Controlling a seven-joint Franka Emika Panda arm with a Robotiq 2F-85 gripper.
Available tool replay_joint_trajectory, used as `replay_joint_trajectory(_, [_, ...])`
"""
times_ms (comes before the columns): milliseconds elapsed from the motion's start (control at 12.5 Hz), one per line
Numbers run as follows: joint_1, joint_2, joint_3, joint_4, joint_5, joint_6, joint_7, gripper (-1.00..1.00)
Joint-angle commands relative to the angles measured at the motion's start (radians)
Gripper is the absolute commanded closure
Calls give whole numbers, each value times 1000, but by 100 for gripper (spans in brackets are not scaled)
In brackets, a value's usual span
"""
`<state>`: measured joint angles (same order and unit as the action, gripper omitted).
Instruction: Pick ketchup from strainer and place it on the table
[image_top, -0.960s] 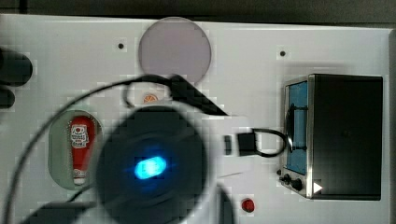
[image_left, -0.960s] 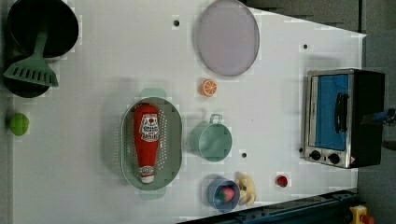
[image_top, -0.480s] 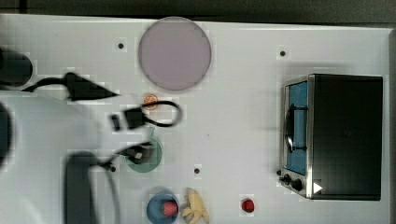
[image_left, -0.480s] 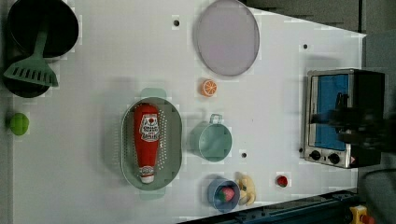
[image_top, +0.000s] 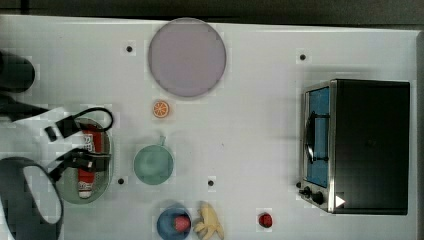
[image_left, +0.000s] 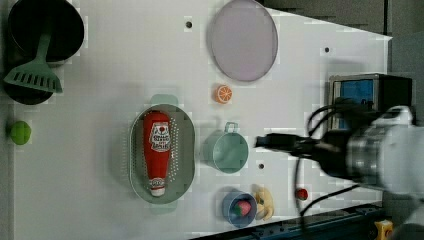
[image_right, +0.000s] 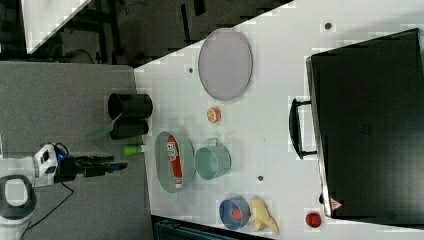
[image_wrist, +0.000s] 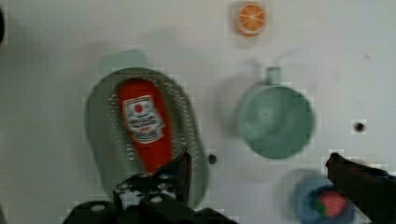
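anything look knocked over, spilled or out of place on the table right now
Only one oddity: the long red ketchup bottle lies flat inside the pale green perforated strainer. No spills or visible damage; the round green cup stands upright beside it on the white table.

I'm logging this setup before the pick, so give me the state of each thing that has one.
ketchup: lying flat in the strainer, cap on.
strainer: upright on the table, holding the ketchup.
cup: upright, empty.
plate: flat, empty.
blue bowl: upright, something red inside.
oven: door closed.
gripper: open, holding nothing.
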<state>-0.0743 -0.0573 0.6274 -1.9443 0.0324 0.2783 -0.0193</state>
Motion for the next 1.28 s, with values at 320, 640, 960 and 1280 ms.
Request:
replay_joint_trajectory(320, [6,128,137,-124,-13,242,43,-100])
replay_joint_trajectory(640, [18,225,148,-237,-67,503,43,-100])
replay_joint_trajectory(960, [23,340,147,-294,-153,678,102,-100])
replay_joint_trajectory(1280, [32,467,140,-291,-225,735,183,-100])
